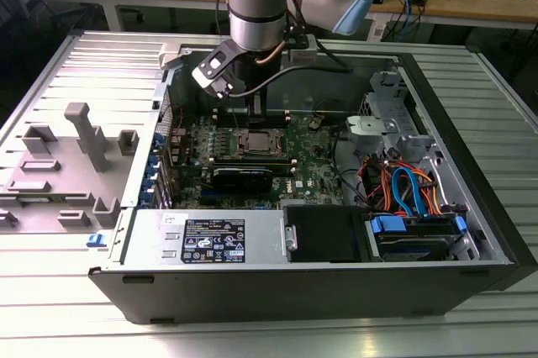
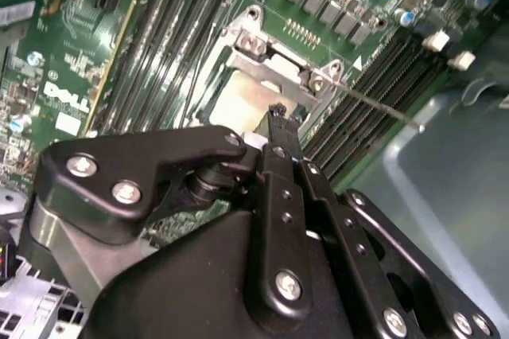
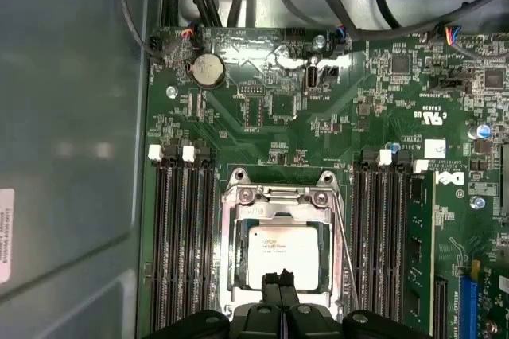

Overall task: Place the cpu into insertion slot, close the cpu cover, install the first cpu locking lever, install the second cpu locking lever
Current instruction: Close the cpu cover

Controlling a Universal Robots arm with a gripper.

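Work surface: a grey metal table (image 1: 252,337) built of long ribbed profiles, grooves running across the exterior view from left to right. A black tower computer case (image 1: 277,291) lies on its side on the table, open face up, taking up the middle and most of the exterior view's right. Just beside the case, on the exterior view's left, a pale grey fixture plate (image 1: 50,89) lies flat. Moulded grey holders stand on it, among them a tall post (image 1: 81,131). A small blue piece (image 1: 96,240) sits at the plate's near corner, just beside the case.
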